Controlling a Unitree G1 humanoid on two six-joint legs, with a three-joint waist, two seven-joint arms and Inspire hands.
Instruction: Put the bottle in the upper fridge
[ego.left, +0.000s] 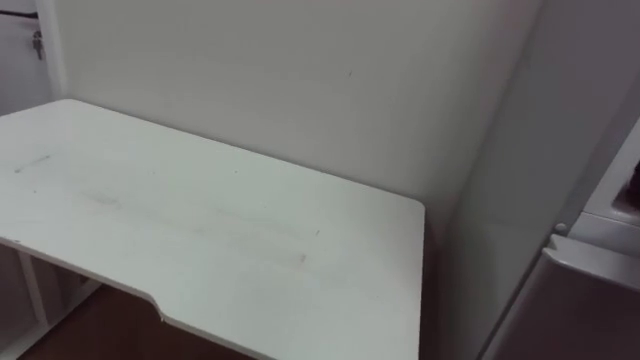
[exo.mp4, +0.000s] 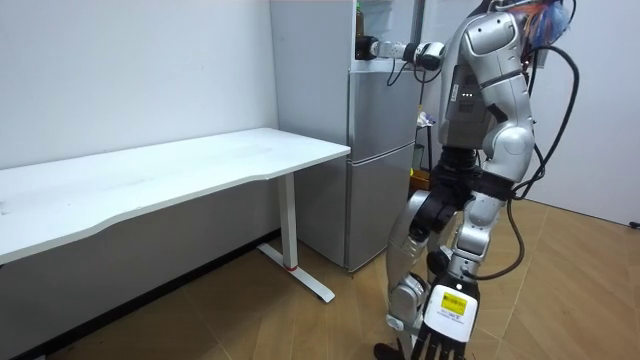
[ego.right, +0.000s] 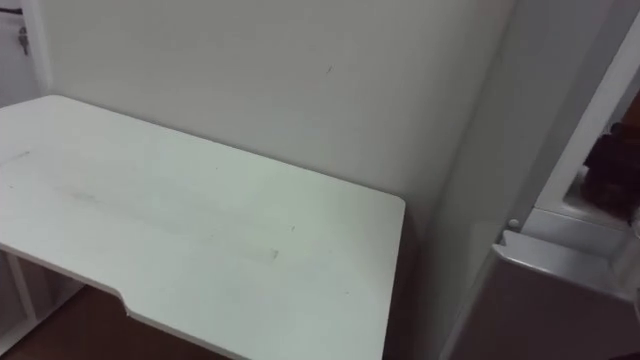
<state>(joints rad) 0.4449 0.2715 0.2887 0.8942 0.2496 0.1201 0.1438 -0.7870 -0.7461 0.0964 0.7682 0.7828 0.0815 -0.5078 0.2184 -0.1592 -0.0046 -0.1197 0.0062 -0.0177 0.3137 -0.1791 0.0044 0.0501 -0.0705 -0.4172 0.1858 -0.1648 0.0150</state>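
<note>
Right robot hand (exo.mp4: 371, 47) is stretched into the open upper part of the fridge (exo.mp4: 380, 200), at that compartment's lower edge. I read this as the placing step. Its fingers are nearly closed and just starting to open, but I can't tell whether the bottle is in them; I can't pick the bottle out. Left robot hand (exo.mp4: 440, 342) hangs low in front of the fridge, fingers loose and empty, out of the way. Desk (ego.left: 200, 220) stands just beside the fridge.

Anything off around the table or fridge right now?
Nothing stands out. The table sits level, the fridge stands upright, and the right hand reaches to its upper compartment. No spill or damage shows.
</note>
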